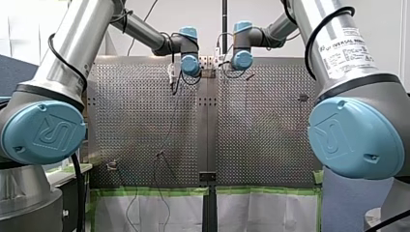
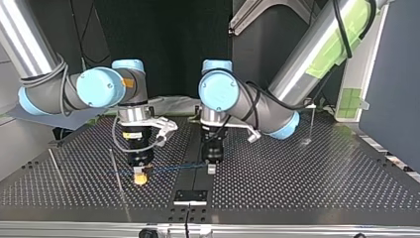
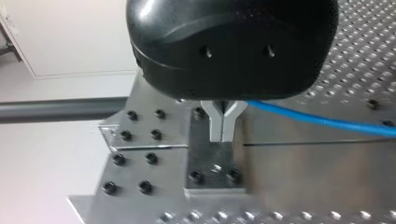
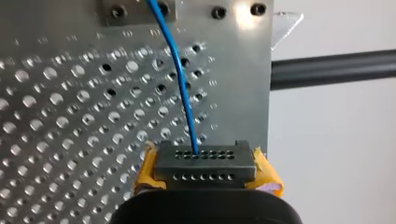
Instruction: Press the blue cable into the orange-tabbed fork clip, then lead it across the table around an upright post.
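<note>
Top view: the blue cable (image 2: 178,167) is stretched over the counter (image 2: 307,173) between both claws. It is pinched by my left claw (image 2: 212,168) and runs to the black block with holes between the yellow pads (image 4: 145,171) of my right claw (image 2: 141,179).

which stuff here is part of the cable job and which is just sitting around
For the job: blue cable, left end effector, right end effector, thin upright post at the top view's right.
Just there: black plate at the top view's bottom middle, green tape along the table edge.

The thin blue cable (image 2: 178,167) stretches taut, nearly level, just above the desk's (image 2: 297,183) near middle in the top view.
</note>
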